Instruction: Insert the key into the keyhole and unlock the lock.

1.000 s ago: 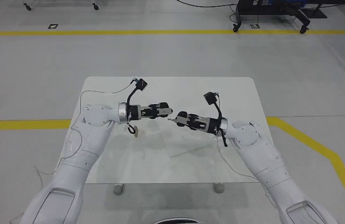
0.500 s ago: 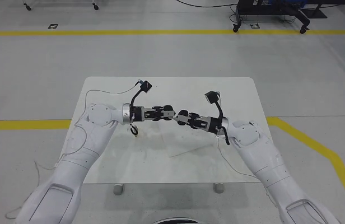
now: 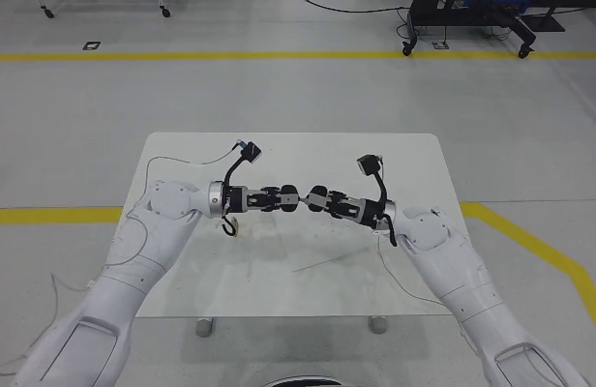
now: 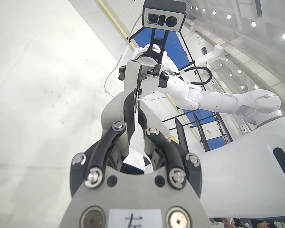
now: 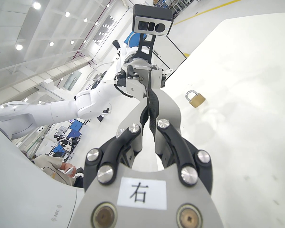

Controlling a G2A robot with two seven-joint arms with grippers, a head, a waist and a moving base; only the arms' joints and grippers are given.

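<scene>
A brass padlock [image 5: 195, 98] with a silver shackle lies flat on the white table [image 3: 395, 164]; from above the padlock [image 3: 234, 229] sits beside the left arm's wrist. Both grippers hang above the table's middle, tip to tip. My left gripper [image 4: 135, 100] is shut on a thin metal sliver, apparently the key [image 4: 136, 96], mostly hidden by the pads. My right gripper [image 5: 149, 96] is shut, its tips just short of the left gripper's. Whether the right gripper also pinches the key is hidden. From above, the left gripper [image 3: 296, 198] and right gripper [image 3: 311, 198] do not quite touch.
The table's far edge and rounded corners border grey floor with yellow lines [image 3: 298, 55]. Thin cables run along both arms. A person sits low behind the right arm [image 5: 54, 167], away from the table.
The two grippers now face each other tip to tip, a small gap apart, over the table's middle. The padlock has stayed put.
</scene>
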